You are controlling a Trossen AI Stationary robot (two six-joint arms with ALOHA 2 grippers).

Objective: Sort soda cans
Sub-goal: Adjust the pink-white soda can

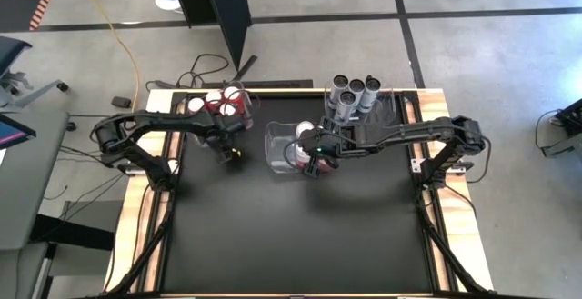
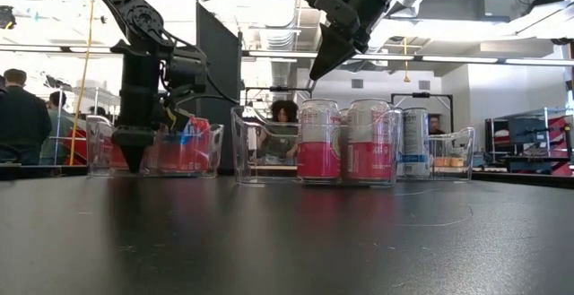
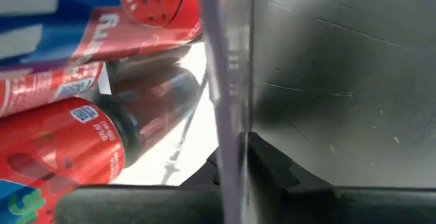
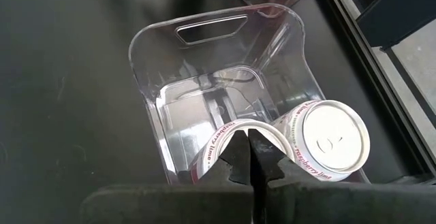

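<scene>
A: Where do we have the right gripper (image 4: 250, 157)?
B: Fingers pressed together, gripping nothing, just above the pink-and-white cans (image 4: 332, 140) standing in the middle clear bin (image 4: 211, 30).

A: And our left gripper (image 2: 133, 156)?
B: Low at the table, just beside the bin of red cans (image 3: 61, 139). It is nearly shut.

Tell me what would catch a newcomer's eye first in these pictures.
Probably the pink-and-white cans standing upright in the middle clear bin, with the right gripper shut just above them. Next, the left gripper low at the table beside the bin of red cans at the far left. The silver cans cluster in the far right bin.
</scene>
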